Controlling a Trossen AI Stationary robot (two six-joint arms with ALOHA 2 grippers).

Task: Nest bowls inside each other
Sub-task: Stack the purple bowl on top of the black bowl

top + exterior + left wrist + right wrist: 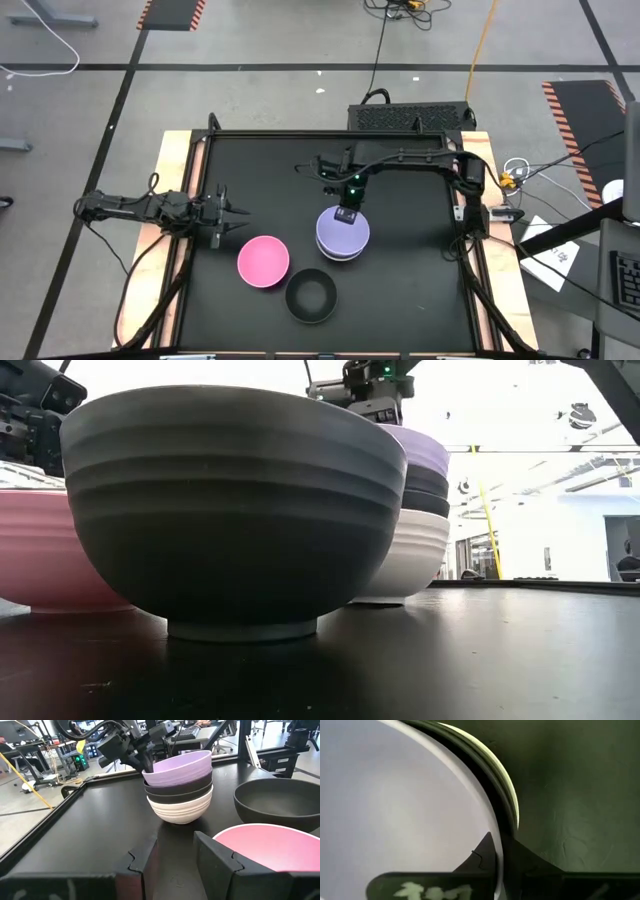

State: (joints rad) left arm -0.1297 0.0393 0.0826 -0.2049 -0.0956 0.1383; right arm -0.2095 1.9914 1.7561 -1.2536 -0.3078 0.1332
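Note:
A lavender bowl (343,230) tops a stack (177,795) of black bowls in a white bowl (180,810), which stands on its foot at the table's middle. My right gripper (347,214) comes down on the stack's far side, shut on the lavender bowl. A pink bowl (263,260) and a single black bowl (311,296) stand on their feet nearer the front edge. My left gripper (240,215) waits open at the table's left side, nothing between its fingers (215,855). My right gripper holds the lavender bowl by its rim (496,837) on the far side, one finger (482,852) inside the bowl and one (522,855) outside. The fingers come steeply from above. The bowl sits slightly tilted in the black bowl (175,790) below it.
A raised dark frame (300,135) borders the black tabletop. Cables run along the right arm (420,160) at the far side. Bare tabletop lies to the right of the stack and at the far left. The pink bowl stands just ahead of my left gripper.

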